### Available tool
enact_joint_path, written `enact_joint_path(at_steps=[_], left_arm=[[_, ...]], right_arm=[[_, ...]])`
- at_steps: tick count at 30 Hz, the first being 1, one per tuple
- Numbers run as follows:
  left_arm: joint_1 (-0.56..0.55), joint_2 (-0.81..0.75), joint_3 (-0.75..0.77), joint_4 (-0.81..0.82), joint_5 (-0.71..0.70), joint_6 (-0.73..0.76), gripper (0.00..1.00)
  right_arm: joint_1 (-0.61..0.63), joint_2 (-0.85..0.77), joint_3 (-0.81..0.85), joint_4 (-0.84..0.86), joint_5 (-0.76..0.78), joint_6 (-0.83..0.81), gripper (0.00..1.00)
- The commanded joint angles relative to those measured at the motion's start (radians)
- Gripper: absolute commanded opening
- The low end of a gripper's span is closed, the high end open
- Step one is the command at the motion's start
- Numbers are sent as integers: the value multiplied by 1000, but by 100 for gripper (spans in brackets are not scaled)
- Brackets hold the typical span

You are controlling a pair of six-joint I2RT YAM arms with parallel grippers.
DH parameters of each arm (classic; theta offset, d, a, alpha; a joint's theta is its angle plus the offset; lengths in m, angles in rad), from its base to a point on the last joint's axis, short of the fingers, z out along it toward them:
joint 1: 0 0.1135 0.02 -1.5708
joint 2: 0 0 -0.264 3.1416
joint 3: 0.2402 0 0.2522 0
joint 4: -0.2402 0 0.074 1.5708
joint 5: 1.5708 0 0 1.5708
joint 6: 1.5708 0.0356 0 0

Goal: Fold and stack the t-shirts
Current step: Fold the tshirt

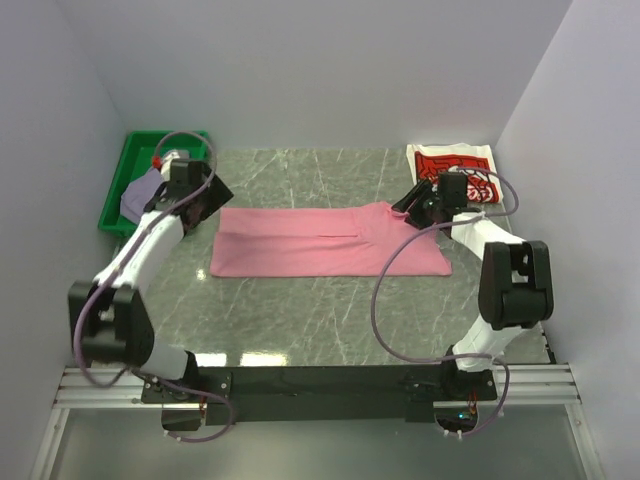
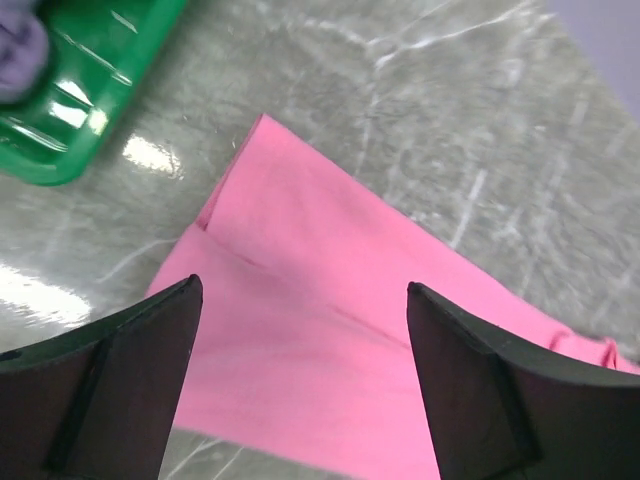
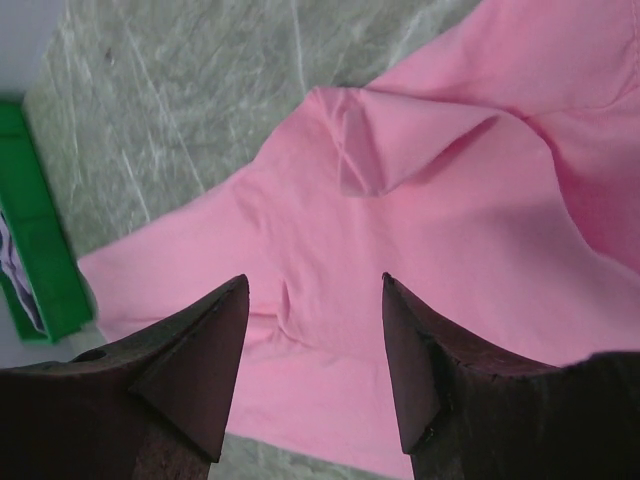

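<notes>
1 green bin (image 1: 118, 190) — lavender-grey tee (image 1: 146, 192) inside | left gripper (image 2: 300, 290), right gripper (image 3: 315, 280) — fingers apart

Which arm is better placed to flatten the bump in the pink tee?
Right, probably. The open right hand hangs over the bump near the tee's right end; the open left hand is over its flat left corner.

- grey-green marble-look tabletop (image 1: 300, 320), kinda glossy
- plain pink cotton t-shirt (image 1: 300, 248) spread across the middle, bunched up a bit near its right end
- white t-shirt with a red print (image 1: 440, 158) lying flat in the far right corner
- green plastic bin (image 1: 138, 155) at the far left corner
</notes>
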Motion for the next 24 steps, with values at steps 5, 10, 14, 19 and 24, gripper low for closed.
enact_joint_path(at_steps=[5,10,14,19,24], left_arm=[[-2,-315,-257,-22,-45,166,90],[0,-420,-368,11,-102,197,90],[-2,-411,-379,15,-111,198,90],[-2,-395,-371,2,-108,198,91],[-2,-411,-379,7,-108,198,91]], right_arm=[[4,106,59,42,56,252,63],[4,149,54,87,96,324,63],[5,161,47,111,137,384,63],[5,193,59,125,150,454,63],[11,226,80,123,153,482,63]])
